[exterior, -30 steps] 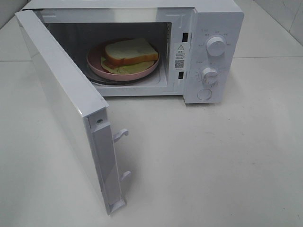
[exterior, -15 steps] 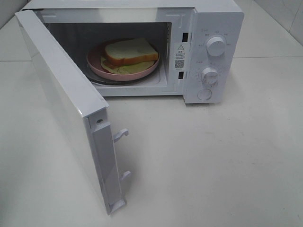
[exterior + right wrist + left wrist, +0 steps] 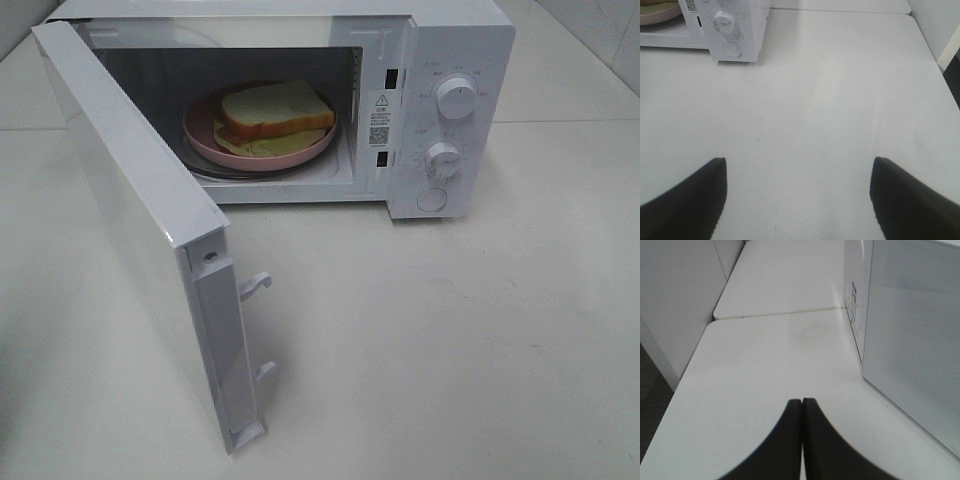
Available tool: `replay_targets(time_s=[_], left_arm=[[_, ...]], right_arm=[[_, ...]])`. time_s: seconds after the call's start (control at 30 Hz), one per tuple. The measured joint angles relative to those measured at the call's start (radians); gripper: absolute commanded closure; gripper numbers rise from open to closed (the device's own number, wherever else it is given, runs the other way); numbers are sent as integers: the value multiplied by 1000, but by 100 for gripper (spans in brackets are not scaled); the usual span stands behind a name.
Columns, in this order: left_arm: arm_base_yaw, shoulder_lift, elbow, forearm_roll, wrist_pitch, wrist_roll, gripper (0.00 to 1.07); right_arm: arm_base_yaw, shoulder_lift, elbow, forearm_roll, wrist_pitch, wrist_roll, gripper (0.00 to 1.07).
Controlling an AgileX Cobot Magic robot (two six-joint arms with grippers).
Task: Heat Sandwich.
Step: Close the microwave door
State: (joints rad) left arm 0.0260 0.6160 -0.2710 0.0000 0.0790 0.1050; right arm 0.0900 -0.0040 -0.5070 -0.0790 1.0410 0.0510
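From up high, over the white table (image 3: 460,340), the sandwich (image 3: 275,110) can be seen inside the open microwave (image 3: 455,40). It lies on a round pink plate (image 3: 215,145) set well in, which looks to me like the right spot for heating. Its top slice is soft white bread with a tan crust, and pale green lettuce pokes out underneath. The door (image 3: 130,220) hangs swung wide to the left, a flat glossy white slab with two small plastic latch hooks (image 3: 256,284) sticking out of its free edge; no arm shows in this view. Two ribbed round knobs (image 3: 457,98) and a round button (image 3: 431,199) stand one above the other on the smooth front panel. Next, from the left wrist, the left gripper (image 3: 802,402) has its dark, curved fingers (image 3: 785,440) pressed flat together with nothing between them. It hovers over the matte tabletop just beside the door's finely dotted window (image 3: 910,340); I'd guess the closed tip is meant for nudging the door shut. Last, from the right wrist, the right gripper (image 3: 797,165) is spread wide and empty above the table. It is well apart from the microwave and faces the lower of the knobs and the button, probably kept ready to set the timer once the door is closed.
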Motion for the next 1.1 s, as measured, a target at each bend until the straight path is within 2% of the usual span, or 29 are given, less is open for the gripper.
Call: replay_targets(time_s=[0.1,0.3,0.5,0.53,0.83,0.97,1.03,1.1], left_arm=[[0,89,63,0,-224,0,106],[0,220,88,0,-439,-13,106],[0,399,89,17,-596,-79,106],[0,449,84,41,-630,-105,106],[-11,636,28,183,-767,-207,106],[-59,691,9,202,-797,-204,106],[-108,750,-3,190,-830,-179,106],[-124,768,-5,183,-845,-173,106]], right_arm=[[0,0,0,0,0,0,31],[0,0,0,0,0,0,31],[0,0,0,0,0,0,31],[0,0,0,0,0,0,31],[0,0,0,0,0,0,31],[0,0,0,0,0,0,31],[0,0,0,0,0,0,31],[0,0,0,0,0,0,31]])
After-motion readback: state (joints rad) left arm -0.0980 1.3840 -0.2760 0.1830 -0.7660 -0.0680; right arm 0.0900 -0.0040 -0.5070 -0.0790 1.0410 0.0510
